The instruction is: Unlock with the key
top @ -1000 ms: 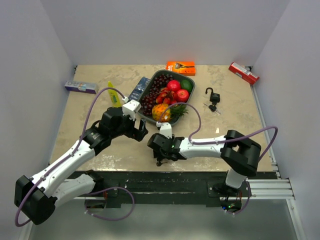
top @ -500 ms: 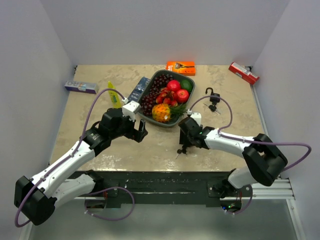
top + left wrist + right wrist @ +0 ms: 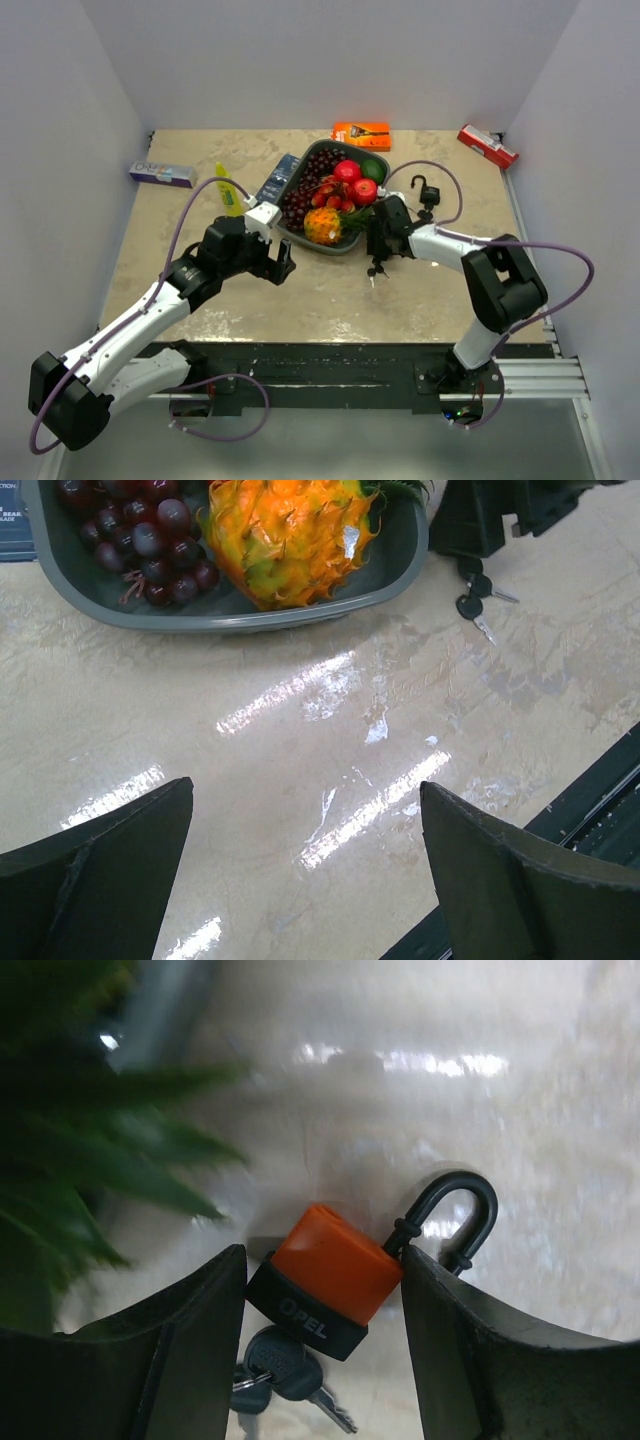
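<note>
My right gripper (image 3: 322, 1295) is shut on an orange padlock with a black base (image 3: 338, 1268). Its black shackle (image 3: 462, 1210) sticks out to the upper right. A key (image 3: 272, 1362) is in the base and more keys hang from it. In the top view the right gripper (image 3: 378, 252) is just right of the tray's front corner, with the keys (image 3: 374, 270) dangling. The left wrist view shows those keys (image 3: 470, 592) under the right gripper (image 3: 478, 525). My left gripper (image 3: 281, 263) is open and empty over bare table (image 3: 310, 870).
A grey fruit tray (image 3: 296, 236) with grapes, apples and an orange pineapple-like fruit (image 3: 322, 225) stands at centre. A second black padlock (image 3: 427, 190) lies at the back right. Boxes lie along the back edge (image 3: 361, 134) and sides, and a yellow bottle (image 3: 228, 190) on the left.
My right arm has swung from the front centre of the table back and to the right, carrying the padlock and keys to beside the tray. The left arm has not moved.
</note>
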Tool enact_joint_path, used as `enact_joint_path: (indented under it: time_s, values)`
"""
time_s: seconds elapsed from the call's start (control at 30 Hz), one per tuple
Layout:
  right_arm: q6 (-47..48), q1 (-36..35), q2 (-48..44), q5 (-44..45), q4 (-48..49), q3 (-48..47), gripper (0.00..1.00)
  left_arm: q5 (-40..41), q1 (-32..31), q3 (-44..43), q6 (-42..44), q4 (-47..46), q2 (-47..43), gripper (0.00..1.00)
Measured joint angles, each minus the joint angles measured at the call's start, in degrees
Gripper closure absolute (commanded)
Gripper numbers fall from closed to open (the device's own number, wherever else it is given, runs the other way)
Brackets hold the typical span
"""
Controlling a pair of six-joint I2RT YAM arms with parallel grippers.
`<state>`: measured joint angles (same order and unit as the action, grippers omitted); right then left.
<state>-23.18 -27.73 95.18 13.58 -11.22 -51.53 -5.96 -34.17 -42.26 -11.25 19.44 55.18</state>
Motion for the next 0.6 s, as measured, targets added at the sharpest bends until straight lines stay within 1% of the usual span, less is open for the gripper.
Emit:
enact_joint_path:
  time_s: [0.1,0.27,0.6]
  values:
    - [3.65,0.44,4.31,-0.94,0.2,-4.94,0.54,-0.11,0.0,0.0,0.24,0.0,0.11,0.01]
    - [9.38,1.77,8.37,-1.75,-0.04,-9.9,0.53,-0.24,0.0,0.0,0.39,0.0,0.52,0.01]
    - [19.37,7.41,9.57,-5.57,0.98,-11.37,0.51,-0.24,0.0,0.0,0.42,-0.02,2.05,0.01]
